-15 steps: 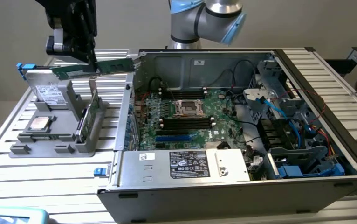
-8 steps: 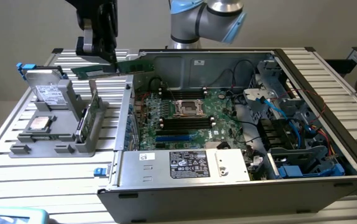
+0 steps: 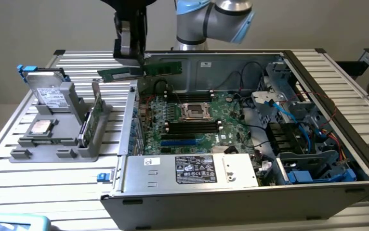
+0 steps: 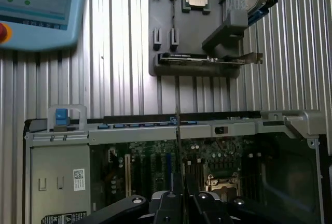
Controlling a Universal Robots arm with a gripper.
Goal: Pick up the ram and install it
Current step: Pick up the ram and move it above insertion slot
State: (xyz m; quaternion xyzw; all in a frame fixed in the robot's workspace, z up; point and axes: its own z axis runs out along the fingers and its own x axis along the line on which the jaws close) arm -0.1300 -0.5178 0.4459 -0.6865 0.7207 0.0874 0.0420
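The ram (image 3: 147, 70) is a long green stick held level in the air over the exterior view's left wall of the open computer case (image 3: 338, 139). My gripper (image 3: 133, 65) is shut on it from above, near its middle. In the wrist view the ram (image 4: 178, 141) is edge-on, a thin line running out from between my gripper (image 4: 179, 200) and its black fingers (image 4: 167, 207). The motherboard (image 3: 230, 134) lies below, towards the exterior view's right, with its long black slots (image 3: 191, 126) beside the processor socket (image 3: 194, 111).
A grey parts holder (image 3: 27, 154) on the slatted table carries a hard drive (image 3: 49, 94), a silver processor chip (image 3: 41, 127) and an upright card (image 3: 94, 118). The power supply box (image 3: 191, 168) and cables (image 3: 287, 120) crowd the case. A teach pendant (image 4: 36, 6) lies nearby.
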